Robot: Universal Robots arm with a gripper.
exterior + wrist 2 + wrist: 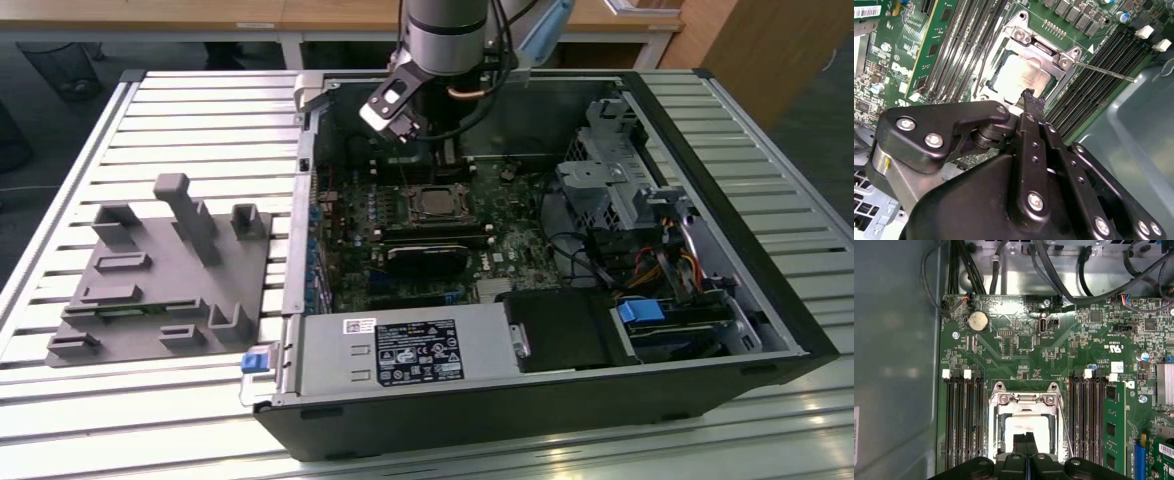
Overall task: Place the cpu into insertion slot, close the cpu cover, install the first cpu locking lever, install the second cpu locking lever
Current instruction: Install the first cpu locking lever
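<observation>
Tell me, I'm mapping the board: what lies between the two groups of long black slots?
In the first wrist view: the cpu, framed by its metal cover, with the gripper over it.

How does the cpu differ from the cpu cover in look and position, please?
The cpu is a solid, pale square plate; the cpu cover is a shinier silvery frame with a square cut-out. The cpu sits within that opening, while the cpu cover runs around its edges. Both look metallic and appear to lie flat on the green board.
</observation>
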